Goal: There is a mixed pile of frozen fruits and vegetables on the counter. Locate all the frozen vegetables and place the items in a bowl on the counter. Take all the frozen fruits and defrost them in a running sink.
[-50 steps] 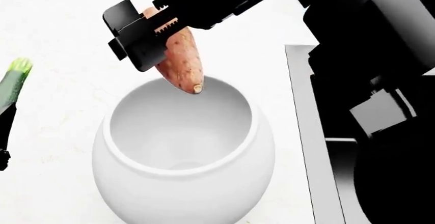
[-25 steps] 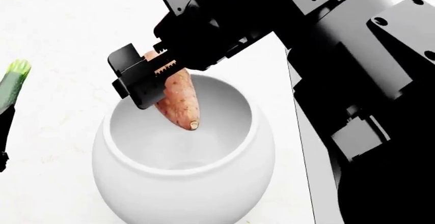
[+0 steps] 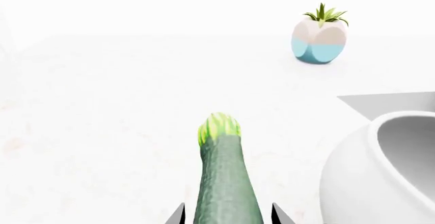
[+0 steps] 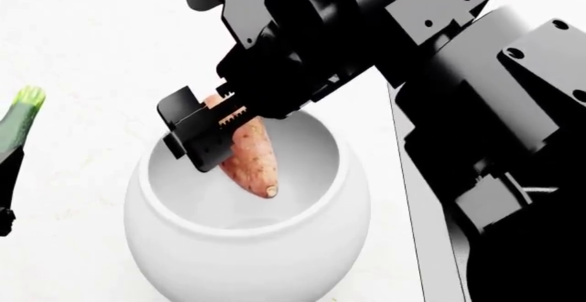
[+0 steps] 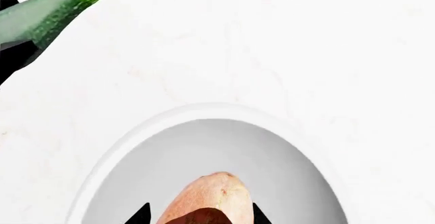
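Sweet potato (image 4: 249, 156) hangs tip-down inside the mouth of the bowl (image 4: 183, 261), clamped by the right gripper (image 4: 213, 137). Left gripper (image 3: 226, 215) clasps a zucchini (image 3: 223, 183) above the worktop beside the bowl. Risk: on release, the sweet potato could strike the rim and tumble out.

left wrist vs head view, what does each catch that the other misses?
Left wrist only: a small potted plant far back on the counter. Head only: the right claw shut on a sweet potato, its tip lowered into the bowl's mouth. Both: the white bowl and the zucchini held in the left claw.
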Motion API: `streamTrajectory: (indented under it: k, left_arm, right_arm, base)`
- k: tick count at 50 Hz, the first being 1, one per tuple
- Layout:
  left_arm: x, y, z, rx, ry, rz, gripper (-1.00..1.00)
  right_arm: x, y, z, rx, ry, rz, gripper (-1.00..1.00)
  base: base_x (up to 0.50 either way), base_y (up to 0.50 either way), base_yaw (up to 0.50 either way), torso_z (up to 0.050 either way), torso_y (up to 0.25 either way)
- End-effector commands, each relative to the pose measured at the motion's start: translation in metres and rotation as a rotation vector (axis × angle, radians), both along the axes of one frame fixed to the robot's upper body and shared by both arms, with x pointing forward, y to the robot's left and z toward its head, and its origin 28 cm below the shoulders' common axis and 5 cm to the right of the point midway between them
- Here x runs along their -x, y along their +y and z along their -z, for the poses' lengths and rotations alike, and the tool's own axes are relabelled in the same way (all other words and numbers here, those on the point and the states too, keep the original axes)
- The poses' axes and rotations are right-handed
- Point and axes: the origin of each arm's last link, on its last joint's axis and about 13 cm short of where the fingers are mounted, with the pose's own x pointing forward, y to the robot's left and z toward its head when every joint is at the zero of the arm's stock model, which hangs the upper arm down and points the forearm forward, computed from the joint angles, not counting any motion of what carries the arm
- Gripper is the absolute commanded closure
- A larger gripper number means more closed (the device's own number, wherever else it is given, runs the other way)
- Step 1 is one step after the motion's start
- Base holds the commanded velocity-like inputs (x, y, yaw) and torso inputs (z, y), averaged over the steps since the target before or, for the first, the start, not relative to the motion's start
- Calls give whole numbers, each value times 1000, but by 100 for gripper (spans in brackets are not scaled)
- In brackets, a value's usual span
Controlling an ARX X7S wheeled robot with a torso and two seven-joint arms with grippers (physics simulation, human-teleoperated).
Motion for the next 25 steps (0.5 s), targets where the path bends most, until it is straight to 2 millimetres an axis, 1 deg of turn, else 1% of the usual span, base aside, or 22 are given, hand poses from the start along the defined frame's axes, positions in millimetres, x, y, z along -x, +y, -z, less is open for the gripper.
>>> streamTrajectory:
  k: [1, 4, 5, 10, 13, 16, 19, 23, 25]
  left_arm:
    - [-2, 1, -5, 16, -3, -23, 100]
    - [-1, 2, -6, 15, -4, -23, 100]
    - [-1, 1, -7, 14, -7, -23, 100]
    - [-2, 0, -5, 16, -5, -19, 100]
    - [-2, 0, -7, 15, -7, -16, 100]
    - [-2, -2, -5, 14, -5, -11, 100]
    - [-1, -1, -5, 13, -4, -12, 100]
    - [-6, -4, -4, 9, 4, 1, 100]
    - [-10, -9, -10, 8, -10, 17, 100]
  right_arm:
    - [-1, 0, 4, 9, -1, 0, 100]
    - [-1, 0, 5, 22, -4, 5, 100]
    - [-1, -1, 5, 26, -8, 11, -100]
    - [0, -1, 3, 22, -12, 12, -100]
    - [0, -1, 7, 35, -6, 12, -100]
    - [0, -1, 5, 22, -15, 17, -100]
    - [0, -3, 1, 13, -44, 25, -100]
    - [6, -7, -10, -41, -93, 54, -100]
    - [16, -9, -19, -71, -143, 34, -100]
  base:
    - [0, 0, 0, 0, 0]
    - [0, 0, 0, 0, 0]
    - [0, 0, 0, 0, 0]
    - [0, 0, 0, 0, 2]
    - [0, 0, 0, 0, 0]
    - [0, 0, 0, 0, 0]
    - [0, 0, 0, 0, 0]
    - [0, 0, 0, 0, 0]
    - [0, 0, 0, 0, 0]
